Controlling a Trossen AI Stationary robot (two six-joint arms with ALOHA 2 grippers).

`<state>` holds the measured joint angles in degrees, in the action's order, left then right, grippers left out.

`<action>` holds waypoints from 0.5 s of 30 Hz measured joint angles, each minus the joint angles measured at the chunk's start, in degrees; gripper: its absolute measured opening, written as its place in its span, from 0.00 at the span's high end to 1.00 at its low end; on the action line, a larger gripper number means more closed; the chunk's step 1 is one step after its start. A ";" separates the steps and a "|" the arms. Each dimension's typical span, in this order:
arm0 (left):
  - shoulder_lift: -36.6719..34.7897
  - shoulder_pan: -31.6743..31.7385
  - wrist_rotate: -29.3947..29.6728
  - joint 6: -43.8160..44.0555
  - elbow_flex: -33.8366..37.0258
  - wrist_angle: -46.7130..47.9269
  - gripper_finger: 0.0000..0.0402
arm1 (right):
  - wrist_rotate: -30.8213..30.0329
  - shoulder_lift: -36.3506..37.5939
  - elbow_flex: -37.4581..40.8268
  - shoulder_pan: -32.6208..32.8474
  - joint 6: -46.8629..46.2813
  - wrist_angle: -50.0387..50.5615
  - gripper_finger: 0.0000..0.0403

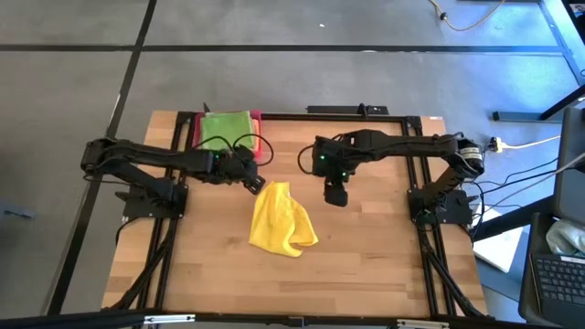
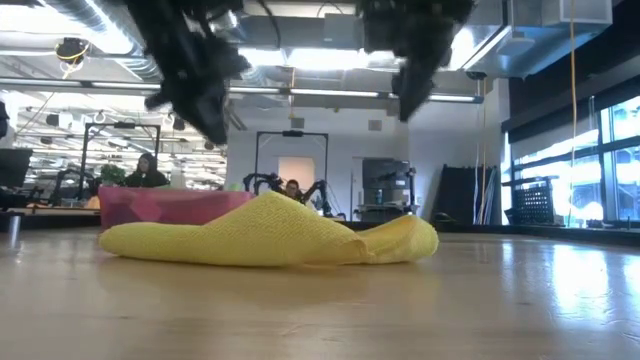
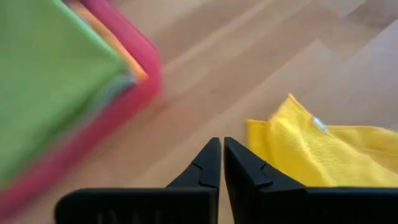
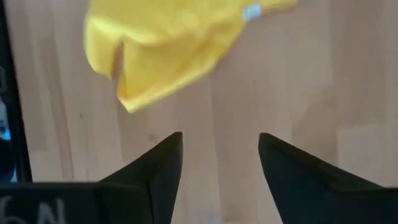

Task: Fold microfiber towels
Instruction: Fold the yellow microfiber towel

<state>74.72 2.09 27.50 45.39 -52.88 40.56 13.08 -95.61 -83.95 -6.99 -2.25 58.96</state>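
Observation:
A yellow microfiber towel (image 1: pixel 281 219) lies crumpled in a heap on the wooden table, near its middle; it also shows in the low view (image 2: pixel 270 235). My left gripper (image 1: pixel 256 186) hovers shut just beyond the towel's far left corner (image 3: pixel 273 127), touching nothing. My right gripper (image 1: pixel 335 196) stands open above bare wood to the right of the towel (image 4: pixel 161 43). Folded towels, a bright green one (image 1: pixel 225 128) on top, are stacked in the pink-red tray (image 1: pixel 259 117) at the far left.
The tray (image 3: pixel 124 99) with its stack sits close behind my left gripper. A black frame (image 1: pixel 366 112) runs along the table's far edge and sides. Bare wood (image 1: pixel 302 283) spreads in front of the towel toward the near edge.

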 joint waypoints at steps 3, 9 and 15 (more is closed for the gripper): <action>0.00 2.36 -5.56 0.58 3.72 -5.47 0.91 | 1.99 -0.02 3.51 -0.76 -0.46 0.33 0.48; 0.70 9.64 -23.23 -2.60 12.77 -22.00 0.75 | 7.75 -0.02 8.92 -0.74 3.33 -0.61 0.50; 1.54 19.88 -42.97 2.17 21.71 -35.05 0.66 | 9.56 -0.02 10.60 -0.83 0.88 -0.50 0.53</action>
<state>76.26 21.97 -15.47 47.56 -31.17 5.51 22.64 -95.64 -73.34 -7.82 -1.37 58.47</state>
